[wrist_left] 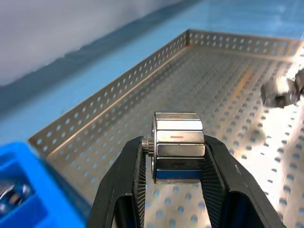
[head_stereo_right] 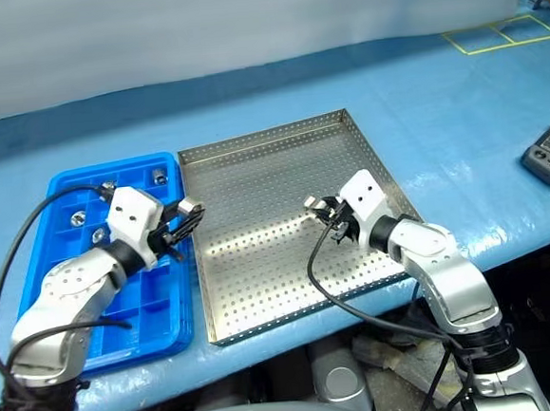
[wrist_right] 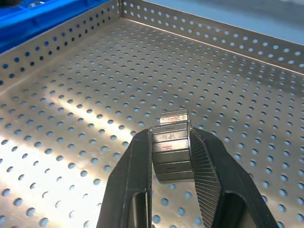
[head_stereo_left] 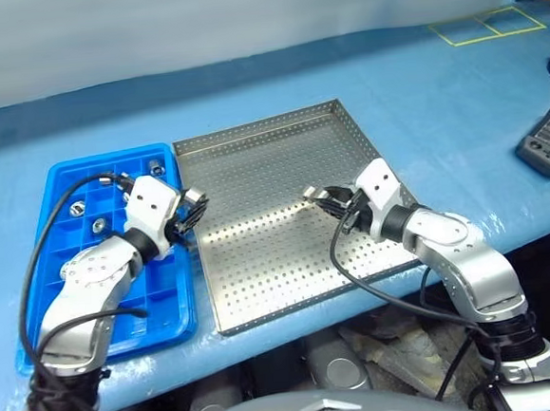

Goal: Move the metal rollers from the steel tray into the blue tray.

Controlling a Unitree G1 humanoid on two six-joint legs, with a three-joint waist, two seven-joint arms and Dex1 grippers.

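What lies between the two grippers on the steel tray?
Nothing: between the left gripper and the right gripper, the steel tray floor is bare, seen in the left eye view.

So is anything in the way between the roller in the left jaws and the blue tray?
Nothing visible blocks it. The left gripper has its jaws shut on a metal roller at the steel tray's left rim, right beside the blue tray. Only that low rim lies between them. Some blue compartments already hold rollers, but many are free.

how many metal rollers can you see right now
6. One is held in the left gripper over the steel tray's left edge, one in the right gripper above its middle, and four metal rollers sit in the blue tray; arms may hide others.
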